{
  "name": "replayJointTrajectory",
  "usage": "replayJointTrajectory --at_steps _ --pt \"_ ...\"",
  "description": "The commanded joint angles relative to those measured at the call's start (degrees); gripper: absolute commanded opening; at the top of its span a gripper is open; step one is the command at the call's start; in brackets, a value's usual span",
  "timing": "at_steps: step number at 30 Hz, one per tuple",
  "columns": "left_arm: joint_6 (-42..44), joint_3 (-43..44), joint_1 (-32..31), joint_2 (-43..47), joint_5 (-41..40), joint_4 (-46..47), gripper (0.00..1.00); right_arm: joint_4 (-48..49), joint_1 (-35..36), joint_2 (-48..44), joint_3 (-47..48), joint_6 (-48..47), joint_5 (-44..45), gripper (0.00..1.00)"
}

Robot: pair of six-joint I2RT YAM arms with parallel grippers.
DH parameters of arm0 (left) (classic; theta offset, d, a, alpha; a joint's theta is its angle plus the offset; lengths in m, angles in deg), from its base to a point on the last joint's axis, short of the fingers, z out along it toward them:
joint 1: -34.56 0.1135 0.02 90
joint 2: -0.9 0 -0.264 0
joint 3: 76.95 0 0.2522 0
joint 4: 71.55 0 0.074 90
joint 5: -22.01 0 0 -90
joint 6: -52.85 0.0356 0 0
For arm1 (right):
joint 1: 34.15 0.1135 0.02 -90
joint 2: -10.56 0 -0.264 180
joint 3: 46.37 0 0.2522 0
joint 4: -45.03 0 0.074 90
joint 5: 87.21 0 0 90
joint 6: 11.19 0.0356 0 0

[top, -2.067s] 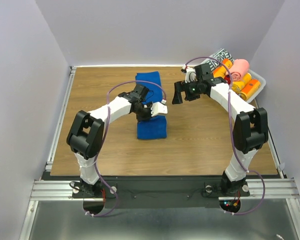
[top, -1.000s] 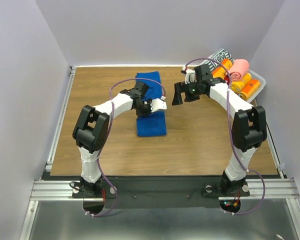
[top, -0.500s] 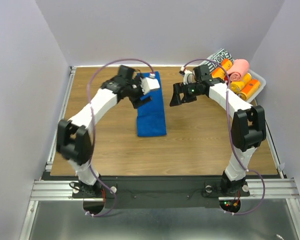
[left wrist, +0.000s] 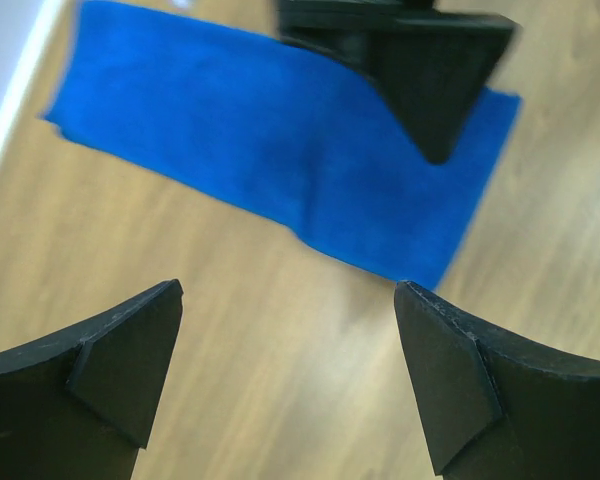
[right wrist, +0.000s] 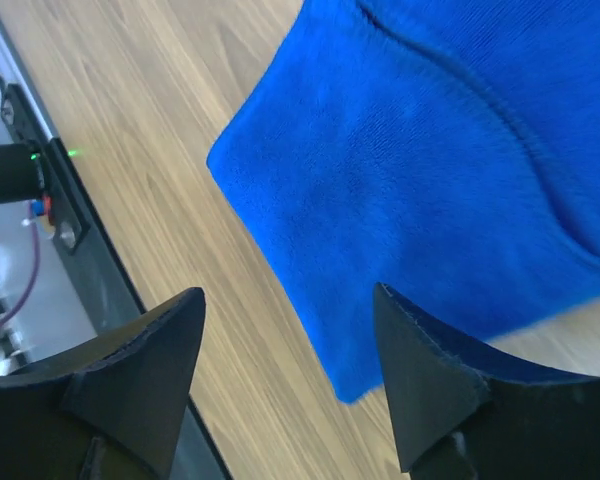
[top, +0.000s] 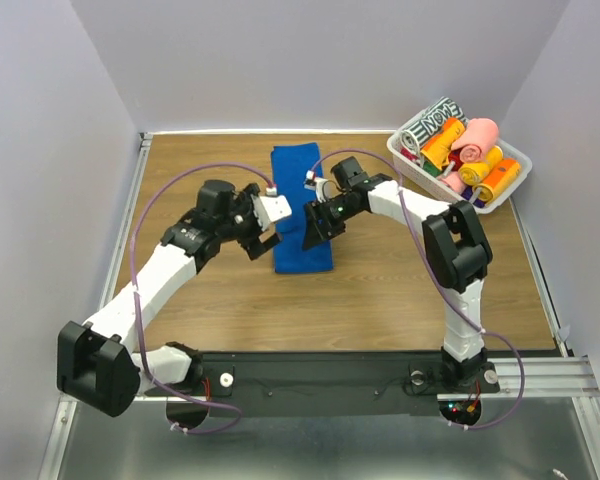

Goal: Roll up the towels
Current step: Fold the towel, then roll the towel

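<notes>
Blue towel [top: 295,175]: lying flat;
Left gripper [left wrist: 288,300]: gaping just left;
Right gripper [right wrist: 288,295]: hovering spread above;
Bin [top: 492,204]: sitting far right

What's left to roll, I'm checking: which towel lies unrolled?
The blue towel, spread flat on the table; the other towels are rolled up in the bin.

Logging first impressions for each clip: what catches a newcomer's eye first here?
A blue towel lies flat on the table. The right pincer hangs open above its near end, the left pincer open beside it. A bin of rolled towels sits far right.
</notes>
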Motion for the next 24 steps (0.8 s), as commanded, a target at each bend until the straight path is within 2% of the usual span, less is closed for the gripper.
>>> replayJointTrajectory --at_steps 1,2,3,4,8,14,19,24 --pt "4.8 -5.5 -5.6 1.1 -0.3 1.2 0.97 2.4 -0.3 1.8 0.5 1.6 -3.5 0.72" --pt "6.7 -6.8 -7.8 0.8 -2.5 2.7 0.95 2.8 -0.2 2.1 -0.6 1.7 -3.5 0.72" --pt "7.3 -8.3 -12.6 0.7 -5.0 4.1 0.93 2.8 -0.2 2.2 -1.1 1.8 -3.6 0.71" --pt "7.8 -9.9 -14.5 0.5 -9.2 5.7 0.91 3.0 -0.2 2.8 -1.5 1.8 -3.6 0.71" --pt "10.8 -17.5 -20.4 -2.5 -14.9 13.7 0.82 3.3 -0.2 4.2 -2.7 1.9 -3.7 0.70" --pt "14.7 -17.6 -21.6 -10.1 -19.3 20.3 0.79 3.2 -0.3 4.7 -2.5 2.2 -3.6 0.69" --pt "18.4 -17.8 -21.6 -13.7 -19.6 22.5 0.79 3.4 -0.2 4.0 -2.2 2.5 -2.8 0.77" --pt "19.6 -17.3 -21.6 -17.0 -20.0 23.5 0.75 3.1 -0.4 2.9 0.2 3.2 -1.5 0.89"
